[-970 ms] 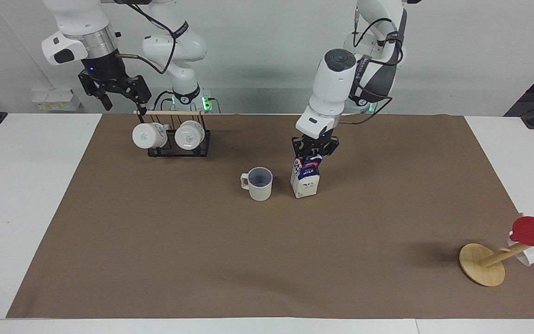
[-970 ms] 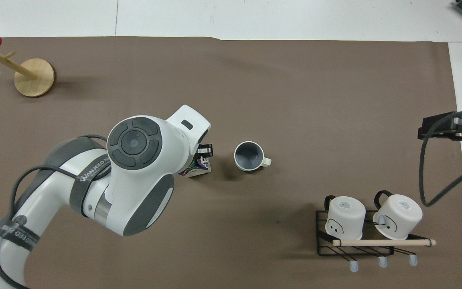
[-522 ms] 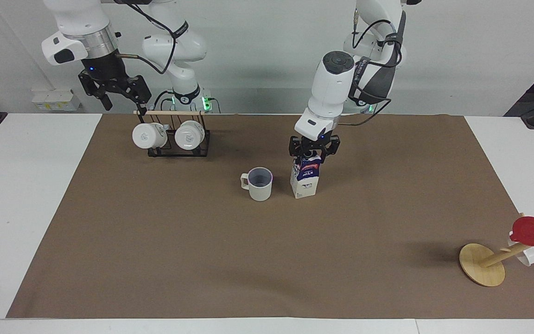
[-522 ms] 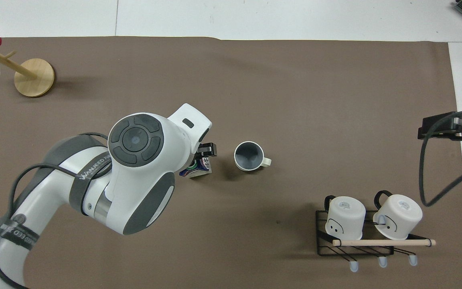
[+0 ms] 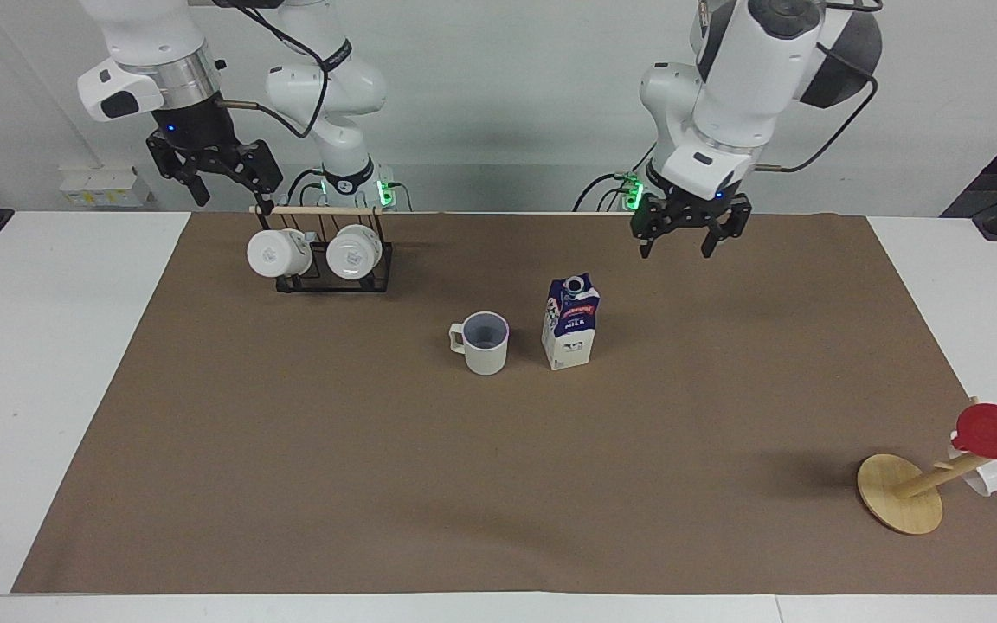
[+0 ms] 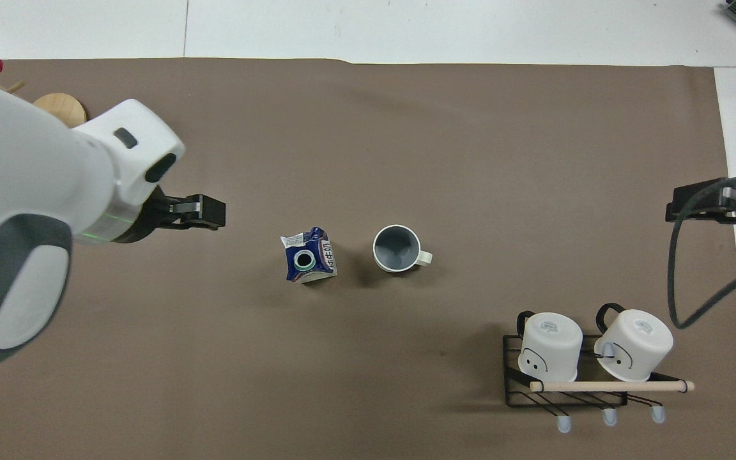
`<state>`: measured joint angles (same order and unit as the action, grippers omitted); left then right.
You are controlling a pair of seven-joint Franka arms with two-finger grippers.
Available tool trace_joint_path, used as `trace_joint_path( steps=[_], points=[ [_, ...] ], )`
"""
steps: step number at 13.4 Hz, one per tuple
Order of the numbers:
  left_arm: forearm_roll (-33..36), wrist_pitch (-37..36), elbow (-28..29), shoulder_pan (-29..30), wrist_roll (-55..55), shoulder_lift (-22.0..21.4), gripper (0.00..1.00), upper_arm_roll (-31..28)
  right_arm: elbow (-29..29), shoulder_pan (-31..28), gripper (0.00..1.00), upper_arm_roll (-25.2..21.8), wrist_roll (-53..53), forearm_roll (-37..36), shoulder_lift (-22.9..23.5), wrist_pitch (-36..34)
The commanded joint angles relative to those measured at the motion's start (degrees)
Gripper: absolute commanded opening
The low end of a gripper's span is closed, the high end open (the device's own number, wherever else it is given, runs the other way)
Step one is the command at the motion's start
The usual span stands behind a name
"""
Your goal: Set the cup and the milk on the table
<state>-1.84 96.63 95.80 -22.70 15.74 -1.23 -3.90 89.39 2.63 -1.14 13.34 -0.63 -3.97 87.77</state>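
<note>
The cup (image 5: 483, 342) stands upright on the brown mat (image 5: 464, 484) of the table (image 5: 57, 346), handle toward the right arm's end. The milk (image 5: 570, 322) stands upright beside it, toward the left arm's end, apart from it. In the overhead view the milk (image 6: 307, 255) and the cup (image 6: 397, 248) show side by side. My left gripper (image 5: 678, 251) is open and empty, raised over the mat, clear of the milk; it also shows in the overhead view (image 6: 205, 213). My right gripper (image 5: 233, 197) waits open and empty above the mug rack; the overhead view shows it too (image 6: 735, 207).
A black wire rack (image 5: 334, 275) with two white mugs (image 5: 278, 252) stands near the robots toward the right arm's end. A wooden mug tree (image 5: 901, 493) with a red cup (image 5: 996, 430) stands far from the robots at the left arm's end.
My left gripper has let go of the milk, opened, risen and pulled back toward the left arm's end. The milk stays upright beside the cup. The right arm has not moved.
</note>
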Motion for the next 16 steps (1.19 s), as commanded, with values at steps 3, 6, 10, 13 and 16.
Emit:
trace_joint_path(
  steps=[3,6,10,13,16],
  points=[
    [0.43,-4.95,-0.26,7.84,-10.11,-2.98,1.00,0.64,0.52,-0.60,1.00,0.17,-1.56,0.63,-0.69,-0.50],
    [0.43,-6.18,-0.26,11.00,-14.85,-3.51,1.00,0.56,0.44,-0.52,1.00,0.26,-1.56,0.63,-0.69,-0.50],
    [1.48,-6.89,-0.35,13.55,-16.00,-3.51,1.00,0.73,0.44,-0.52,1.00,0.26,-1.56,0.55,-0.69,-0.50],
    [1.83,-7.68,-0.35,14.26,-19.77,-3.51,1.00,-0.75,0.52,-0.52,1.00,0.26,-1.56,0.63,-0.69,-0.50],
    [1.84,-8.29,-0.35,15.40,-23.47,-3.78,1.00,-0.94,0.52,-0.60,1.00,0.26,-1.56,0.63,-0.69,-0.50]
  ],
)
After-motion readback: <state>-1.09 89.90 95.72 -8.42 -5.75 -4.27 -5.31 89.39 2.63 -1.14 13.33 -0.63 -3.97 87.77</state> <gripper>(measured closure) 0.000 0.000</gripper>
